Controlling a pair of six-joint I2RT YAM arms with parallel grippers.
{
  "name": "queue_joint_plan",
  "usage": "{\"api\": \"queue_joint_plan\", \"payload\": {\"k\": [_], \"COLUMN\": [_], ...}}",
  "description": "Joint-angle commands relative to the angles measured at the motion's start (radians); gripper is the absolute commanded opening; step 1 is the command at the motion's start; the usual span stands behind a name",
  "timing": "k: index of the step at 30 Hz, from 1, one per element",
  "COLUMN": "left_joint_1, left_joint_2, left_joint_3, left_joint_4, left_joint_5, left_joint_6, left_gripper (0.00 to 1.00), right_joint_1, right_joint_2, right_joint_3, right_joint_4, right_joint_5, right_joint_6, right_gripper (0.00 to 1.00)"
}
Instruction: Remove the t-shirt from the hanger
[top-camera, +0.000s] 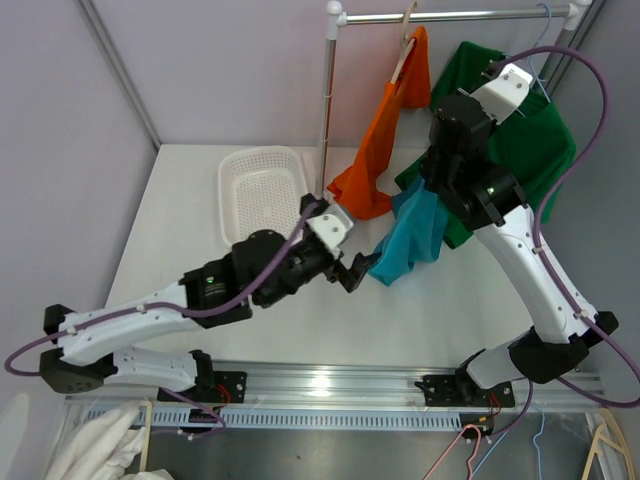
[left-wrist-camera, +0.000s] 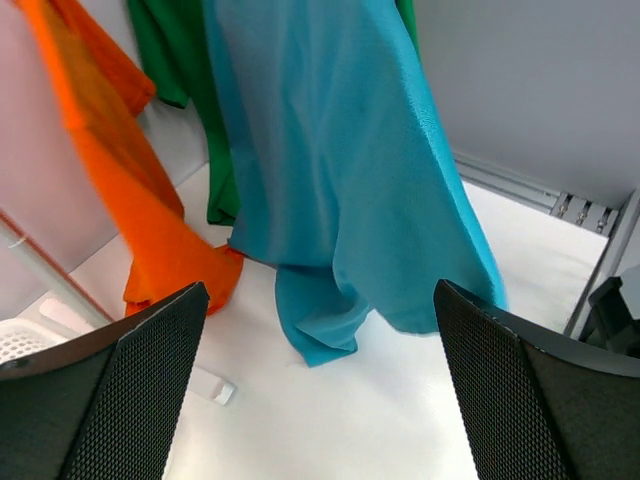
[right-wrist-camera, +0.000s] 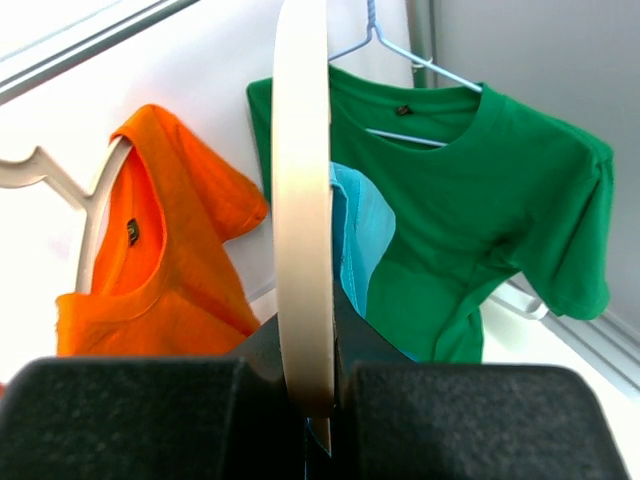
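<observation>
Teal t-shirt (top-camera: 415, 235) hangs at centre right of the top view, its hem hanging above the bench (top-camera: 195, 337) in the left wrist view. It is draped from a cream hanger (right-wrist-camera: 302, 200). Behind it hang the orange shirt (top-camera: 375, 165) and the green shirt (top-camera: 520, 150) on the rail (top-camera: 450, 15); both crowd its upper edges. Open bench lies at lower centre and left, bounded by the white basket (top-camera: 262, 190) and the upright post (top-camera: 328, 100). Right tool (right-wrist-camera: 318, 385): pressed together on the hanger's bar. Left tool (top-camera: 352, 272): spread wide, holding nothing, just beside the teal hem.
</observation>
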Motion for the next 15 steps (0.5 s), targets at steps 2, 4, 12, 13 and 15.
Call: {"api": "queue_joint_plan", "payload": {"k": [2, 4, 12, 13, 15], "left_joint_1": [-0.004, -0.006, -0.006, -0.006, -0.006], "left_joint_2": [-0.206, -0.225, -0.138, -0.121, -0.081], "left_joint_3": [-0.058, -0.050, -0.058, -0.055, -0.023], "left_joint_4": [0.009, -0.030, 0.006, 0.009, 0.003], "left_joint_5": [-0.013, 0.034, 0.192, 0.200, 0.198], "left_joint_6": [-0.047, -0.059, -0.070, -0.070, -0.070], "left_gripper": [1.00, 1.00, 0.99, 0.99, 1.00], "right_joint_1": [-0.008, -0.011, 0.004, 0.004, 0.007], "right_joint_2": [0.021, 0.037, 0.064, 0.064, 0.066], "right_joint_3": [-0.025, -0.016, 0.025, 0.027, 0.031], "right_joint_4": [0.185, 0.192, 0.175, 0.175, 0.173], "right_joint_5": [0.088, 0.085, 0.087, 0.088, 0.092], "right_joint_6": [-0.092, -0.095, -0.085, -0.088, -0.091], "right_gripper": [0.00, 0.00, 0.00, 0.00, 0.00]}}
